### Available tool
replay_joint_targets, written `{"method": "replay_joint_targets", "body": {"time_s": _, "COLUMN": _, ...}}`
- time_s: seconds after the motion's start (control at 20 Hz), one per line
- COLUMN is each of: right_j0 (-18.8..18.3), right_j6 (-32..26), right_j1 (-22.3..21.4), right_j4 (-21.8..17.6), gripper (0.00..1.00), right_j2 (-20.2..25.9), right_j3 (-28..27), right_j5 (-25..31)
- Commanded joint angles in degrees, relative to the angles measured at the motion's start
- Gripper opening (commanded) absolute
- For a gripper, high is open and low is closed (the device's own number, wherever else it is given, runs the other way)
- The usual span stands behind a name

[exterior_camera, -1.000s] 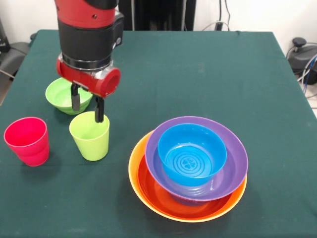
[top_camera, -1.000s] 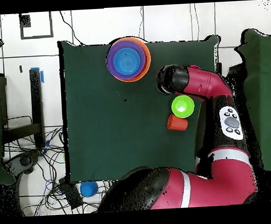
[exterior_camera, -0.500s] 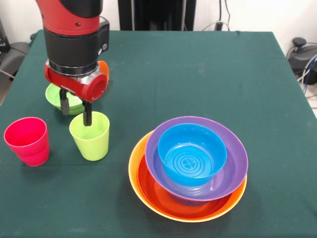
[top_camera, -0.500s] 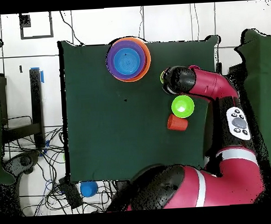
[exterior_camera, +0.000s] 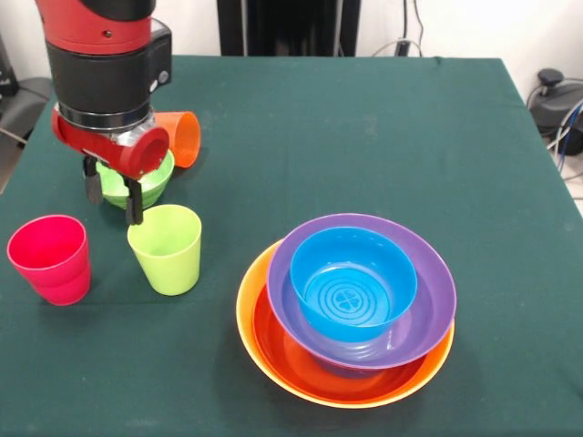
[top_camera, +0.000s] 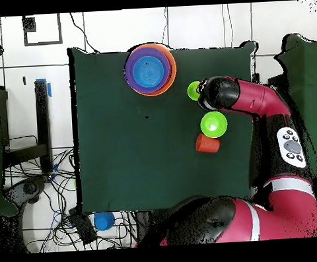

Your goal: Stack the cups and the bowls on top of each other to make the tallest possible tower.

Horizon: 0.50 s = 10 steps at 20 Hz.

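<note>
My gripper (exterior_camera: 112, 197) is open and empty. It hangs just left of the upright lime green cup (exterior_camera: 166, 248) and in front of the small green bowl (exterior_camera: 146, 185), which it partly hides. The pinkish red cup (exterior_camera: 50, 258) stands upright at the left. The orange cup (exterior_camera: 180, 138) lies on its side behind the green bowl. The tower (exterior_camera: 351, 305) is a yellow-orange bowl (exterior_camera: 248, 309) holding a red-orange bowl (exterior_camera: 291, 360), a purple bowl (exterior_camera: 430, 273) and a blue bowl (exterior_camera: 353, 282). In the overhead view I see the tower (top_camera: 150, 69), lime cup (top_camera: 193, 91), green bowl (top_camera: 214, 124) and orange cup (top_camera: 207, 143).
The green cloth table (exterior_camera: 364, 127) ends close to the red cup at the left and close to the tower at the near edge. A second blue bowl (top_camera: 103, 220) lies off the table on the floor. The arm (top_camera: 252, 105) covers the table's right edge from overhead.
My gripper has moved left in the front view, from over the lime green cup's rim to beside it. The orange cup has come into sight behind the arm. No cup or bowl has moved.
</note>
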Motion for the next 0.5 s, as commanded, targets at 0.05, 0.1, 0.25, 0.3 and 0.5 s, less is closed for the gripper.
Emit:
{"method": "replay_joint_targets", "body": {"time_s": 0.05, "right_j0": -1.75, "right_j6": -17.13, "right_j1": 0.58, "right_j4": -5.12, "gripper": 1.0, "right_j2": 7.43, "right_j3": -0.48, "right_j5": 4.36}}
{"method": "replay_joint_targets", "body": {"time_s": 0.1, "right_j0": -2.23, "right_j6": -17.34, "right_j1": 0.62, "right_j4": -5.38, "gripper": 1.0, "right_j2": 7.68, "right_j3": -0.15, "right_j5": 4.06}}
{"method": "replay_joint_targets", "body": {"time_s": 0.25, "right_j0": -3.64, "right_j6": -17.91, "right_j1": 0.67, "right_j4": -6.22, "gripper": 1.0, "right_j2": 8.47, "right_j3": 0.66, "right_j5": 3.03}}
{"method": "replay_joint_targets", "body": {"time_s": 0.3, "right_j0": -4.08, "right_j6": -18.18, "right_j1": 0.75, "right_j4": -6.52, "gripper": 1.0, "right_j2": 8.77, "right_j3": 0.62, "right_j5": 2.88}}
{"method": "replay_joint_targets", "body": {"time_s": 0.5, "right_j0": -5.38, "right_j6": -19.53, "right_j1": 1.43, "right_j4": -7.62, "gripper": 1.0, "right_j2": 10.04, "right_j3": -0.8, "right_j5": 3.33}}
